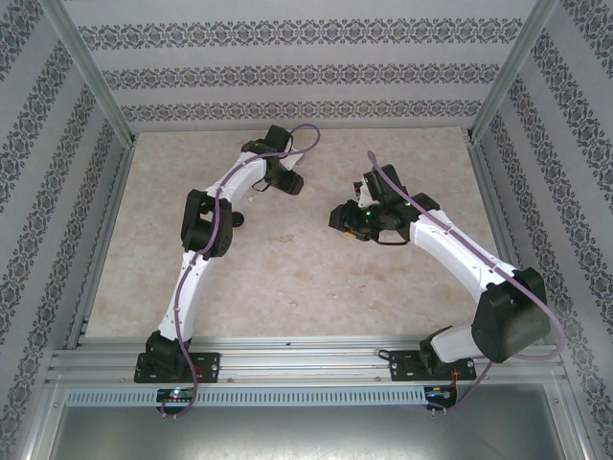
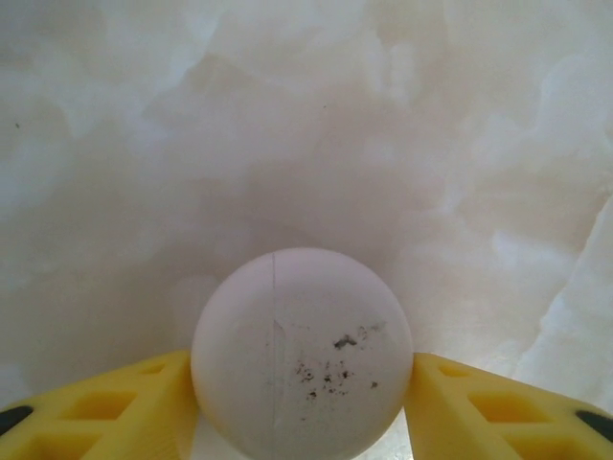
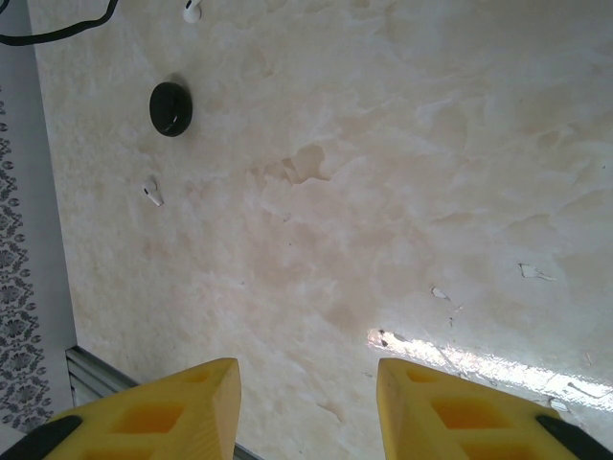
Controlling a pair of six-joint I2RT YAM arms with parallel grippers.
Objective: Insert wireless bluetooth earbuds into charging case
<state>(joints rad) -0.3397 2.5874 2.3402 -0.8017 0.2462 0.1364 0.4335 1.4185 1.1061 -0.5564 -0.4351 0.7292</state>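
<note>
marble table [image 1: 306, 278]. left gripper [image 2: 302, 379] jaws snug on white ball [image 2: 302, 335], both sides. right gripper [image 3: 306, 383] jaws apart, just table under. from there: black puck [image 3: 170, 108] at 10 o'clock, white earbud [image 3: 151, 193] just below it near 9, second earbud [image 3: 192, 11] at 11, top edge.

This is a robot test cell in a lab, though its surfaces look homely. Aluminium frame posts [image 1: 94, 81] rise at 10 and 2 o'clock, and damask-patterned wallpaper [image 1: 287, 72] lines the three walls around a marble-look tabletop [image 1: 306, 278]. At 6 o'clock two white-and-black arms [image 1: 187, 283] stand bolted to a slotted aluminium rail [image 1: 297, 356], purple cables [image 1: 412, 199] run along them, and a perforated cable duct [image 1: 287, 395] lies just below the rail.
</note>
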